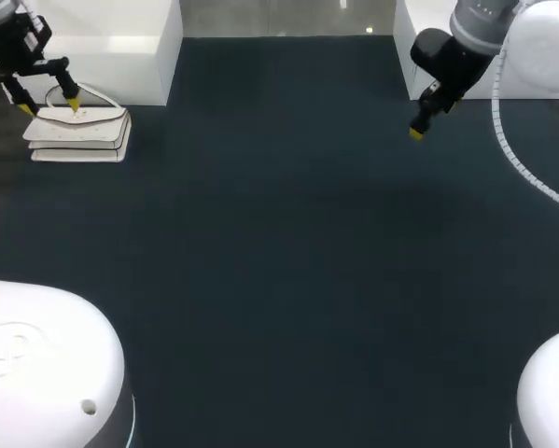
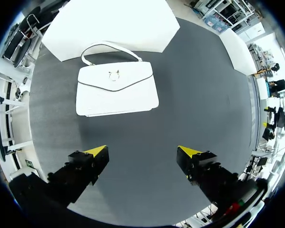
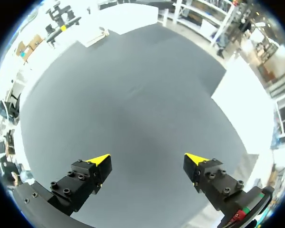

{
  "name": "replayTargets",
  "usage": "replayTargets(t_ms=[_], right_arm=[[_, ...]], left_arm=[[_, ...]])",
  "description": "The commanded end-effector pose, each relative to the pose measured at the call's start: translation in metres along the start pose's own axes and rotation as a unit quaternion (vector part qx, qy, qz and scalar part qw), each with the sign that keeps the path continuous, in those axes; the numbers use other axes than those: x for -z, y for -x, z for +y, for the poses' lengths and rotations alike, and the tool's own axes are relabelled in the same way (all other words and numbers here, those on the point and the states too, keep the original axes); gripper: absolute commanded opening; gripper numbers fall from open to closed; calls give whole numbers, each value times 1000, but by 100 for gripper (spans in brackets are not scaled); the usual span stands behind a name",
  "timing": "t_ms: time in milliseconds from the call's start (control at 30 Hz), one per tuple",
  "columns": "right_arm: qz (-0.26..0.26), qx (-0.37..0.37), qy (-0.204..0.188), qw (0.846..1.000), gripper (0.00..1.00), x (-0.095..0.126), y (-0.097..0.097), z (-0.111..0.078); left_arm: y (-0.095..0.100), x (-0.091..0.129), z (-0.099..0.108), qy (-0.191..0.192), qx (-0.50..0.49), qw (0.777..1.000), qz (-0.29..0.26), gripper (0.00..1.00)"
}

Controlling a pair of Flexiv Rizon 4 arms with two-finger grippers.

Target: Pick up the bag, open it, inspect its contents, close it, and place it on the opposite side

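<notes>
Head camera, fixed high behind the robot, looks down over the whole table (image 1: 288, 233). The left wrist camera, peering down past the left gripper (image 2: 142, 150), shares the white handbag (image 2: 116, 90) with it. The right wrist camera looks past the right gripper (image 3: 148, 158) across the table toward its far left.

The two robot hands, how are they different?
The left hand has the white bag just ahead; the right hand is far from it. The left hand is at the table's left, the right hand at its right. Both are open, empty, yellow-tipped.
</notes>
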State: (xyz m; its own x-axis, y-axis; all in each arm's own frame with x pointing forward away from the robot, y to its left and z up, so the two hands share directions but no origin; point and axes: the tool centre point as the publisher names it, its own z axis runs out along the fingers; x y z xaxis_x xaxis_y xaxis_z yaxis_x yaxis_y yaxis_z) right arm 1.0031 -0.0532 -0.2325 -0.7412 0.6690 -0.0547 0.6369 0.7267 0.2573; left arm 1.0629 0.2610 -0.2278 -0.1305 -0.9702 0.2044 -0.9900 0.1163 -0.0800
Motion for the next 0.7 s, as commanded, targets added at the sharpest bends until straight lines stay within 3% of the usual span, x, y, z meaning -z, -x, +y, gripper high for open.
replayTargets(t_ms=[33,200,367,700], right_arm=[[11,98,102,990,100,-11,-6,-5],[53,167,127,976,100,-24,-18,1],[103,221,127,962,100,-43,-31,15],[133,297,134,936,100,-63,-47,41]], left_arm=[[21,-4,-13,2,-1,998,67,100],[42,-6,-23,0,2,997,82,100],[55,-10,-32,-1,-5,996,91,100],[79,-16,-50,-16,-10,992,123,100]])
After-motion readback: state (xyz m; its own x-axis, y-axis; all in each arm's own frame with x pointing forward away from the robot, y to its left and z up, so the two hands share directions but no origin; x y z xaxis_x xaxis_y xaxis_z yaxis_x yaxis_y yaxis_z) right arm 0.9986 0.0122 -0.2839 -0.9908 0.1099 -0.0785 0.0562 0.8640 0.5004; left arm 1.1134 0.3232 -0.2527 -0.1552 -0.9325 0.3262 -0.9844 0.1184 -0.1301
